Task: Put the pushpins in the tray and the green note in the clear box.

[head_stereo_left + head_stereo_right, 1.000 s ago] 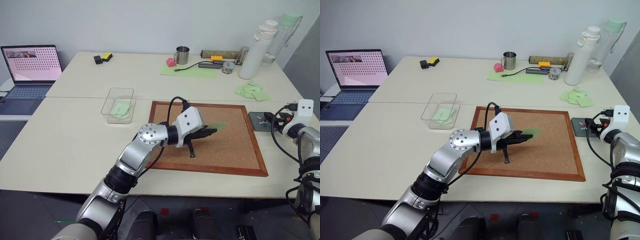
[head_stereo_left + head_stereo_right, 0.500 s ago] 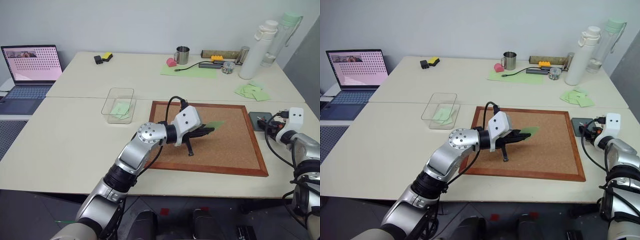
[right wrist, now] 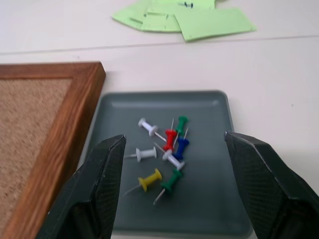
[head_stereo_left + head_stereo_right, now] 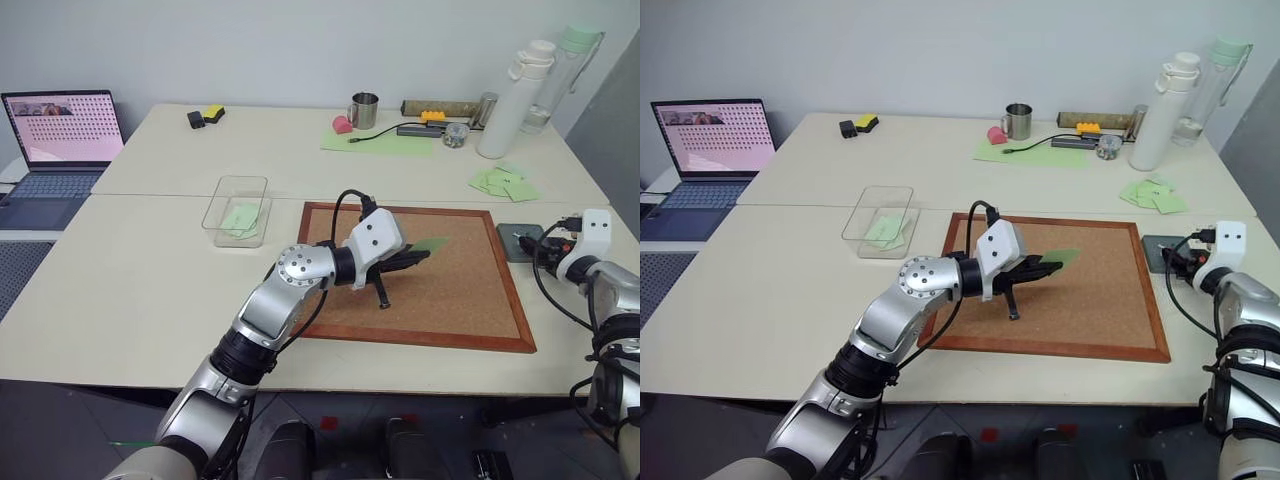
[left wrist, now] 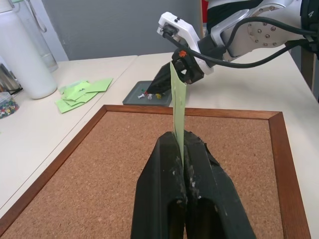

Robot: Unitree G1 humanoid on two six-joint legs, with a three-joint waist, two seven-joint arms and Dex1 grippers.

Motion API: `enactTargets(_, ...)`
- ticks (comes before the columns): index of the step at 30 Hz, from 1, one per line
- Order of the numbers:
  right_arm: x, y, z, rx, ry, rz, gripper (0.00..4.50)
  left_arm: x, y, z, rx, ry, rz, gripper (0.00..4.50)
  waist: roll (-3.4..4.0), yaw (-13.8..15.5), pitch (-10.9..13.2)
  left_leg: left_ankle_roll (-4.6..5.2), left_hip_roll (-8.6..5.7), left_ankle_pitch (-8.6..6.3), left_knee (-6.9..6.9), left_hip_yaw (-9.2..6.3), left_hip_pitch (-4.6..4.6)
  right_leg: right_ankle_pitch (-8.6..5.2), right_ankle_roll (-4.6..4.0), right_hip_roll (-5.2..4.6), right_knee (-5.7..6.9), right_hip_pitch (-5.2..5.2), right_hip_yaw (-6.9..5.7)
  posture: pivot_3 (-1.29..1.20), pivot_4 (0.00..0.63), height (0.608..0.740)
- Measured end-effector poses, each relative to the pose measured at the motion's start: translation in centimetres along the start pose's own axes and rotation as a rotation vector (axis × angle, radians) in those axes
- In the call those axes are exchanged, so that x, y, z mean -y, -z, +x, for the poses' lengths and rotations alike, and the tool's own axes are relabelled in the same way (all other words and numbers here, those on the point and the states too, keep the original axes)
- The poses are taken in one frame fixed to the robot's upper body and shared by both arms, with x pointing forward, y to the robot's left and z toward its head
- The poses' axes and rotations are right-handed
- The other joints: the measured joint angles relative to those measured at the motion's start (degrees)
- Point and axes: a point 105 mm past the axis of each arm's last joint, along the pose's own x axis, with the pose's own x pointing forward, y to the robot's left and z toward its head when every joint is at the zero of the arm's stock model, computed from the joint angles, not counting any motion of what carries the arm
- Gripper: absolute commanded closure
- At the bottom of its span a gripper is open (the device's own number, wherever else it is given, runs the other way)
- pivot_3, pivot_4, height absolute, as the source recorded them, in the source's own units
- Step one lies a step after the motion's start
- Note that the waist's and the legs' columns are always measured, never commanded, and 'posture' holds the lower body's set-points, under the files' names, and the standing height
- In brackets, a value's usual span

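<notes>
Note [image 5: 177, 107] is pinched edge-on between the shut fingers of the left gripper [image 5: 182, 149], held above the corkboard [image 4: 450, 300], most of the sheet sticking out free past the tips. Clear box [image 4: 238, 210] sits on the table [image 4: 150, 270] just off the board's left edge, well apart from the note, with green paper already lying inside.

Risks, my read:
- grip is on one edge only, so a fast swing to the box could flutter or crease the sheet, or slide it out
- the box walls are low and the paper is light; released too high it may drift and land on the table or hang on the rim
- sticky strip could cling to a finger on release
- the arm has to clear the board frame on the way over

Right gripper [image 3: 174, 164] hangs over the tray [image 3: 209, 107], jaws wide, holding nothing. Pins [image 3: 167, 152] lie in a loose heap inside the tray: white, red, blue, green, yellow. Dropping lower could scatter them or nudge the tray.

Surface: pale tables pushed together. Laptop [image 4: 62, 140] far left, loose notes [image 4: 505, 182] beyond the tray, mug [image 4: 364, 110] and bottles [image 4: 515, 95] at the back by a plain wall
</notes>
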Motion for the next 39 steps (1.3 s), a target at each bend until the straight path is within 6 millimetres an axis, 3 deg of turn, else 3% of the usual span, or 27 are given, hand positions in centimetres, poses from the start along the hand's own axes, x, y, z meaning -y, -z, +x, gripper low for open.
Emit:
enactTargets(6,-1.4,-4.8,-1.1,0.141,-0.104,-0.001,1.20,-1.6,0.2,-1.4,0.003,-0.099,-0.078,4.50,0.01,0.1,0.0,0.00,0.01,0.00,-0.01,-0.09,-0.02,0.00,0.01,0.00,0.02,0.00,-0.07,0.00,0.150,0.740)
enactTargets(10,-3.1,-4.9,-3.3,0.145,-0.214,-0.110,1.20,-2.8,1.5,-3.5,-0.058,-0.178,-0.106,4.50,0.03,0.2,0.0,0.00,0.00,-0.01,-0.05,-0.18,-0.07,0.00,0.01,-0.01,0.04,-0.02,-0.15,0.00,0.150,0.740)
enactTargets(14,-8.2,-3.4,-6.1,0.091,-0.463,-0.227,1.20,-7.5,1.2,-8.3,-0.068,-0.466,-0.155,4.50,0.04,0.0,0.0,0.00,0.04,-0.01,0.01,-0.23,-0.05,0.00,0.01,-0.01,0.10,-0.01,-0.17,0.00,0.150,0.740)
enactTargets(18,-15.5,-5.2,-9.3,0.166,-0.714,-0.219,1.20,-13.1,1.6,-15.6,-0.137,-0.857,-0.132,4.50,0.04,-0.2,0.0,-0.01,0.11,-0.01,0.02,-0.34,0.10,0.00,0.01,0.14,0.17,0.01,-0.13,0.00,0.150,0.740)
enactTargets(21,-20.9,-6.3,-11.4,0.237,-0.860,-0.190,1.20,-15.9,2.2,-20.2,-0.197,-1.096,-0.108,4.50,-0.08,0.2,0.1,-0.02,0.09,0.00,0.05,-0.47,0.05,0.01,0.00,0.13,0.14,0.03,-0.26,0.00,0.150,0.740)
enactTargets(22,-22.1,-6.3,-11.8,0.245,-0.890,-0.176,1.20,-16.3,2.5,-20.9,-0.208,-1.139,-0.111,4.50,-0.09,0.4,0.1,-0.02,0.05,0.00,0.05,-0.46,0.02,0.01,-0.01,0.08,0.12,0.03,-0.26,0.00,0.150,0.740)
enactTargets(25,-25.0,-6.2,-12.5,0.249,-0.945,-0.160,1.20,-16.5,3.9,-21.4,-0.248,-1.192,-0.132,4.50,-0.16,1.7,0.1,-0.04,-0.06,0.00,0.07,-0.42,-0.10,0.03,0.03,-0.07,-0.01,0.00,-0.31,0.00,0.150,0.740)
enactTargets(28,-26.1,-6.1,-12.5,0.253,-0.941,-0.140,1.20,-16.2,5.6,-20.6,-0.286,-1.190,-0.171,4.50,-0.38,2.5,0.2,-0.05,-0.10,-0.01,0.07,-0.43,-0.18,0.06,0.04,-0.14,-0.05,-0.02,-0.35,0.00,0.150,0.740)
enactTargets(32,-26.2,-5.9,-12.5,0.246,-0.916,-0.127,1.14,-16.2,6.4,-20.2,-0.301,-1.177,-0.175,3.80,-0.44,2.5,0.2,-0.05,-0.02,-0.01,0.00,-0.44,-0.17,0.06,0.01,-0.11,0.01,-0.08,-0.35,0.00,0.150,0.740)
enactTargets(39,-25.9,-5.6,-12.5,0.239,-0.878,-0.115,1.14,-16.8,5.6,-19.6,-0.294,-1.154,-0.101,2.45,-0.44,1.8,0.2,-0.05,-0.01,-0.01,0.02,-0.42,-0.15,0.07,-0.03,-0.09,0.03,-0.06,-0.35,0.00,0.150,0.740)
